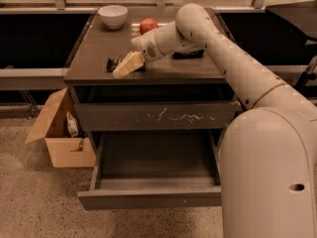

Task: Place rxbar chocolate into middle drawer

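The rxbar chocolate (112, 63) lies flat on the cabinet top (94, 48) near its front left; only its dark left end shows. My gripper (127, 65) is low over the bar's right part and covers it. The middle drawer (148, 198) is pulled open below, with a plain front panel and nothing visible inside. Whether the gripper touches the bar is unclear.
The scratched drawer (154, 117) above is closed. A white bowl (113, 15) and a red apple (147, 25) stand at the back of the top. A dark can (189, 54) lies behind my arm. An open cardboard box (60, 135) sits on the floor at left.
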`<state>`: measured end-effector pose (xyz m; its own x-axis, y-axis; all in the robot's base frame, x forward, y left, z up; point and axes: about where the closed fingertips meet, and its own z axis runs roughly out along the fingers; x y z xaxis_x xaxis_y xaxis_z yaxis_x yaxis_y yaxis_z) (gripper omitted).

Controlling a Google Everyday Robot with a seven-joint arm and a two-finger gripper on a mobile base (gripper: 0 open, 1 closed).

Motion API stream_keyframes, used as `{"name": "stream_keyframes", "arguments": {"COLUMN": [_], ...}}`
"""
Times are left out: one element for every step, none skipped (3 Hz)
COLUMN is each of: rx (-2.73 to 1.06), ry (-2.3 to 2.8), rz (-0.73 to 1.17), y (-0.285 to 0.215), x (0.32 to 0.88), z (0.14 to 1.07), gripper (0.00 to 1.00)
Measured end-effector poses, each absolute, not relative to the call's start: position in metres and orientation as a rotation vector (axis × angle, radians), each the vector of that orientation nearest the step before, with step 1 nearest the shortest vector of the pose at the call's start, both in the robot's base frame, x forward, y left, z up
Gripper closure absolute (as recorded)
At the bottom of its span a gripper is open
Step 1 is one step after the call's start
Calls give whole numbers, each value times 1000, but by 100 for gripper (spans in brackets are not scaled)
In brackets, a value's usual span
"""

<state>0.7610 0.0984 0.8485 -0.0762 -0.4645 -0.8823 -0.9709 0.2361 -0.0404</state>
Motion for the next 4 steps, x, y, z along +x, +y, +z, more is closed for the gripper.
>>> {"name": "stream_keyframes", "arguments": {"rx": [-1342, -1335, -1331, -1331], "ry": [1687, 1718, 1744, 1762], "rz": [780, 782, 784, 790], "y": [101, 99, 96, 96], "x": [764, 766, 767, 766], "z": [842, 834, 829, 824], "gripper": [0, 16, 38, 63]}}
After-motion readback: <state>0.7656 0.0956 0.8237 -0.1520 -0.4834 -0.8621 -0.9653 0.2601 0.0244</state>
